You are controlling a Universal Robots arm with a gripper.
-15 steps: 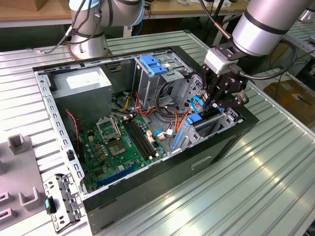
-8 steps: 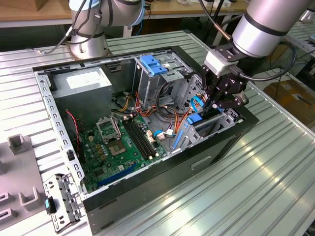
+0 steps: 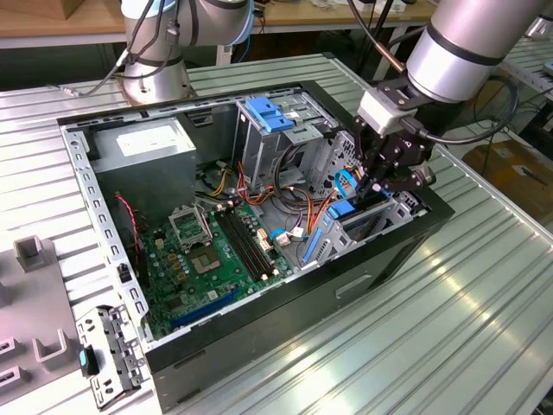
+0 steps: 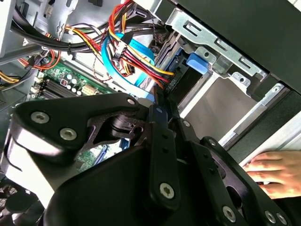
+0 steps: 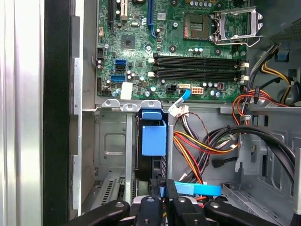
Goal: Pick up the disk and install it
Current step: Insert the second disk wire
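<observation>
We see the gripper (image 3: pixel 373 181), fingers pressed together on the blue cable beside the disk (image 5: pixel 153 141) (standing on edge in its bay); nearby cables (image 5: pixel 197 150) could snag it, we judge.

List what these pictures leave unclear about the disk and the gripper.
- Disk: in the first wrist view it stands edge-on in its bay, so the label is hidden.
- Gripper: in the exterior view its own linkage covers the fingertips.
- Hand: second wrist view, cut off by the picture's edge.
</observation>
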